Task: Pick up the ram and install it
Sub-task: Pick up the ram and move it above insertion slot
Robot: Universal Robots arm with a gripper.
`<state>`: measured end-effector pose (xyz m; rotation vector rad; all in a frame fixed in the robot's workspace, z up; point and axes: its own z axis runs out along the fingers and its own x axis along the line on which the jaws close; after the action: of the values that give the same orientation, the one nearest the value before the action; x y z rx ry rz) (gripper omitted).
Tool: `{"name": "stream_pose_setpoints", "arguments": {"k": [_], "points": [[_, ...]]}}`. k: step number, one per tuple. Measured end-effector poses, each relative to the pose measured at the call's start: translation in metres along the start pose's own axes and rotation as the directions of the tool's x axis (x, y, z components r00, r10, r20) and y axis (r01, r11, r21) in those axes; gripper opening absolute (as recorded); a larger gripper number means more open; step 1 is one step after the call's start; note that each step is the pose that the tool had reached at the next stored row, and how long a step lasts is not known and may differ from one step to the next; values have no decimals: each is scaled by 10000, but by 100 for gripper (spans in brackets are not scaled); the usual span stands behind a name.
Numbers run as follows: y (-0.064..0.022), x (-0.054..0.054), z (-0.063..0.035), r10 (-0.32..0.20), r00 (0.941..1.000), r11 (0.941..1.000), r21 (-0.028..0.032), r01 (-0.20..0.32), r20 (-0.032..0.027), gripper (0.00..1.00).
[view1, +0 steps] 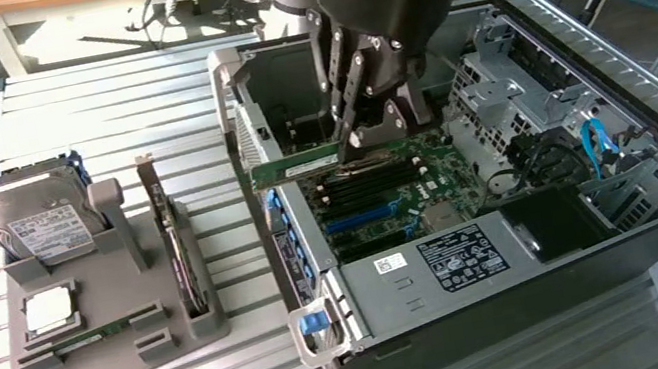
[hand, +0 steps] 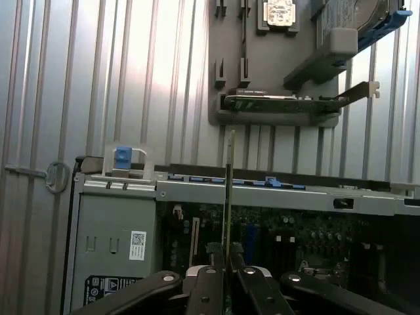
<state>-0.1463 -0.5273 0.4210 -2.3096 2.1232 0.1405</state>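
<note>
Gripper (view1: 363,145) clamped on one end of the ram (view1: 298,164), over the mobo (view1: 439,190) edge. Imo keep it level & parallel w/ the slots (view1: 349,184)

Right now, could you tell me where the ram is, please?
In the exterior view, the ram is clamped in the gripper above the motherboard inside the open computer case, pointing toward that view's left.

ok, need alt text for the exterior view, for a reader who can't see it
A robot arm's gripper holds the ram, a thin green stick, by one end over the motherboard inside an open computer case on a slatted table. On the exterior view's left, a gray holder carries a hard drive, a processor chip and an expansion card.
</note>
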Motion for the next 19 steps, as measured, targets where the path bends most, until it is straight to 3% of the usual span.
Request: {"name": "stream_pose_setpoints", "arguments": {"k": [19], "points": [[-580, 48, -38, 0, 10000, 10000, -3, 0, 0, 14]]}}
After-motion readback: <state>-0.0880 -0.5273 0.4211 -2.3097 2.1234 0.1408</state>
